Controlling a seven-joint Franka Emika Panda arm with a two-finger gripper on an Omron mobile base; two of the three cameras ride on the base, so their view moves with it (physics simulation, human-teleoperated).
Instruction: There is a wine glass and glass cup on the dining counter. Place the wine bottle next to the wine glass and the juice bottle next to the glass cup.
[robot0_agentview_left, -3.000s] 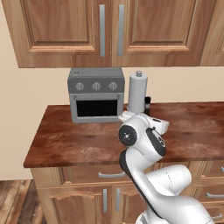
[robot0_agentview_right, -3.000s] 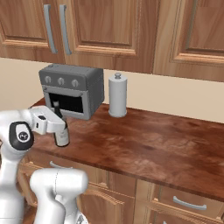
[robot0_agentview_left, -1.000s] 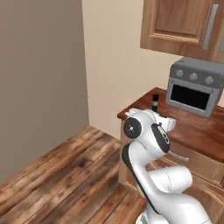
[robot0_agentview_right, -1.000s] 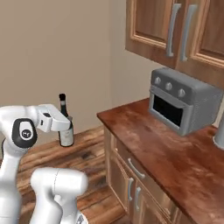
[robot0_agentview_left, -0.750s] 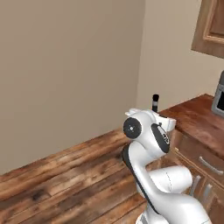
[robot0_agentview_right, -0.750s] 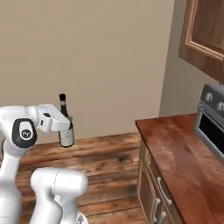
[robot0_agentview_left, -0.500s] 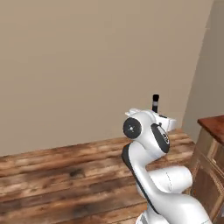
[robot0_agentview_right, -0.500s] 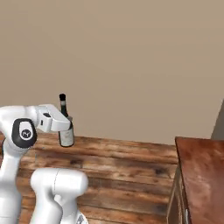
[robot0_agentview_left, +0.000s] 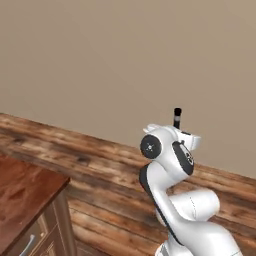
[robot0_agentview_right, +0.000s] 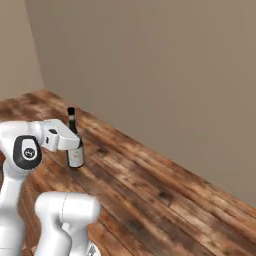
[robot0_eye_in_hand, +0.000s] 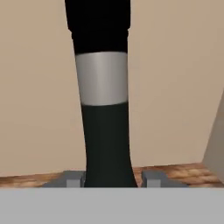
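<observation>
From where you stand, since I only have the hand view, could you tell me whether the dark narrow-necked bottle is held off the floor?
Observer: Yes, the right base view shows the slim dark wine bottle upright, held above the wooden plank floor in the shut gripper.
Operator: Thank you. Does it carry a label?
Observer: A pale label sits on its lower body.
Operator: Is any counter near?
Observer: The left base view shows a reddish-brown wood counter corner at lower left.

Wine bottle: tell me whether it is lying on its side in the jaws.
No, the wine bottle stands upright, neck up, clamped in the gripper above the wood floor.
</observation>
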